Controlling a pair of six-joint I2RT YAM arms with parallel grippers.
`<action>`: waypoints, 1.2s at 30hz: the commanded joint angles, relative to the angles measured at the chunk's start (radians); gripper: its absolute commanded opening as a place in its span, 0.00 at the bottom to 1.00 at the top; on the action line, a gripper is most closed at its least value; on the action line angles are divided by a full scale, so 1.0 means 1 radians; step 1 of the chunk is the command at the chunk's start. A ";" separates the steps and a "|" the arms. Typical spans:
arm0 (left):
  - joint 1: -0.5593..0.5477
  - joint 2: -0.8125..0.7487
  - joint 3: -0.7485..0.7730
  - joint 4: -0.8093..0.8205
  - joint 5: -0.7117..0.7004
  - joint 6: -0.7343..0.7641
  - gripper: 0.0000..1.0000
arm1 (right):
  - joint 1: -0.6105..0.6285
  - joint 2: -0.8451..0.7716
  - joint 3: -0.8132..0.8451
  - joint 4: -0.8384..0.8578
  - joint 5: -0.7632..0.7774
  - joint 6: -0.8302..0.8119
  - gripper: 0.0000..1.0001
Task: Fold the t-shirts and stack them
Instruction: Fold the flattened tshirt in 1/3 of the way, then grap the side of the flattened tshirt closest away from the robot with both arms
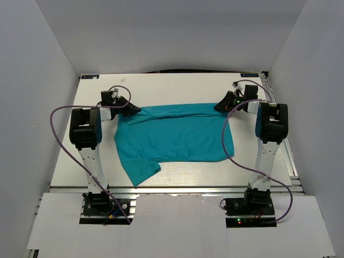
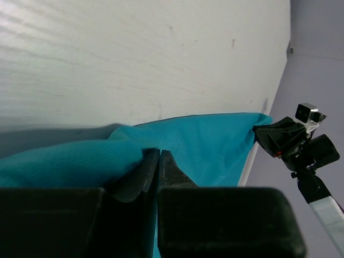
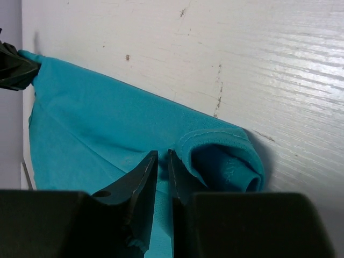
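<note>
At 12 o'clock on the t-shirt (image 1: 177, 137), left hand (image 1: 130, 110) and right hand (image 1: 220, 107) have its edge between their jaws, apparently finishing laying it down and about to let go.

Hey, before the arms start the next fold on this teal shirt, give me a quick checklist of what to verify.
1. Left end effector shut on the t-shirt: ok.
2. Right end effector shut on the t-shirt: not ok, it is opening.
3. Hemmed edge beside the right grip lying flat: not ok, curled over.
4. Purple cable away from the cloth: not ok, it crosses over the shirt in the top view.
5. How much fabric each grip holds: cannot tell.
</note>
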 commanded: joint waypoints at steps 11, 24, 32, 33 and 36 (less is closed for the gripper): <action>0.029 -0.060 0.007 0.017 0.005 0.012 0.22 | -0.014 -0.061 -0.001 0.056 -0.111 0.052 0.23; 0.029 -0.467 -0.022 -0.171 0.014 0.101 0.56 | -0.003 -0.336 0.088 -0.408 -0.234 -0.496 0.50; 0.031 -0.940 -0.373 -0.705 -0.245 0.245 0.37 | 0.008 -0.705 -0.298 -0.838 -0.067 -1.270 0.89; 0.029 -1.034 -0.413 -0.777 -0.279 0.229 0.31 | 0.008 -0.746 -0.340 -0.856 -0.043 -1.342 0.89; 0.031 -1.138 -0.551 -0.895 -0.322 0.171 0.22 | 0.008 -0.880 -0.482 -0.919 -0.006 -1.627 0.90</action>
